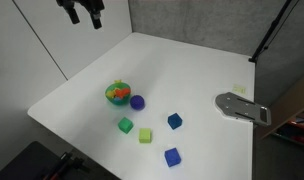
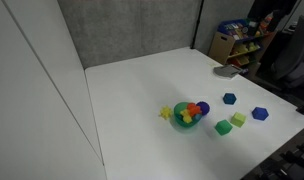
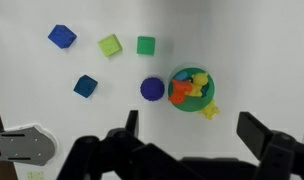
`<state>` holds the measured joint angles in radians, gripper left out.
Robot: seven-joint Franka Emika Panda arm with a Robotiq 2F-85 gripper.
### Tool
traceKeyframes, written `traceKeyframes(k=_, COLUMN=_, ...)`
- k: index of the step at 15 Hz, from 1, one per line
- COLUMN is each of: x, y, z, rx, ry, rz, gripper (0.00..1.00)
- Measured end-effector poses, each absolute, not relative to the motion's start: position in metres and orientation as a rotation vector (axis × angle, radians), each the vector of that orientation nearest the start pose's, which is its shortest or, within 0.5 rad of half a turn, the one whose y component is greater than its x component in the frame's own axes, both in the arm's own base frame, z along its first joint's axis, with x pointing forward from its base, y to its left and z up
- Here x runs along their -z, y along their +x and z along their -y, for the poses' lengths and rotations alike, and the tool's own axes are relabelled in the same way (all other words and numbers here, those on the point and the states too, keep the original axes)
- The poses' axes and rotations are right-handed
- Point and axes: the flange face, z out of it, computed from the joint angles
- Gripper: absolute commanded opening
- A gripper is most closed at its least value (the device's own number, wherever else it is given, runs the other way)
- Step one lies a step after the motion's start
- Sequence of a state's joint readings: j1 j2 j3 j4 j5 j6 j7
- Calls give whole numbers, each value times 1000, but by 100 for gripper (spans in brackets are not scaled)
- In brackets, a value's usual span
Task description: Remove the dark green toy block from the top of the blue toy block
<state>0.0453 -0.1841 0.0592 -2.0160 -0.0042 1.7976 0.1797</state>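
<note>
The dark green toy block [image 3: 145, 45] sits on the white table, apart from the duller blue toy block [image 3: 85, 86]; neither is stacked. Both show in both exterior views: green [image 1: 125, 125] [image 2: 223, 127], blue [image 1: 175, 121] [image 2: 229, 99]. My gripper [image 3: 192, 135] is open and empty, high above the table, its fingers framing the table just below the green bowl in the wrist view. It hangs at the top of an exterior view [image 1: 82, 12], far from the blocks.
A yellow-green cube [image 3: 110, 44] and a brighter blue cube [image 3: 61, 36] lie in a row with the green block. A purple ball [image 3: 151, 89] rests beside a green bowl of toys [image 3: 192, 88]. A grey metal piece [image 1: 242, 107] lies near the table edge.
</note>
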Motion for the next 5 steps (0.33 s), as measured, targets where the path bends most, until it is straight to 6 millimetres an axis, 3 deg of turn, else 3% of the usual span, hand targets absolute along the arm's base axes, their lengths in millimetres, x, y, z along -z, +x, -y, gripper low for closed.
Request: traceKeyframes(k=5, x=-559, y=497, z=-58, rx=-72, ry=-3162, rz=-107, gripper=100)
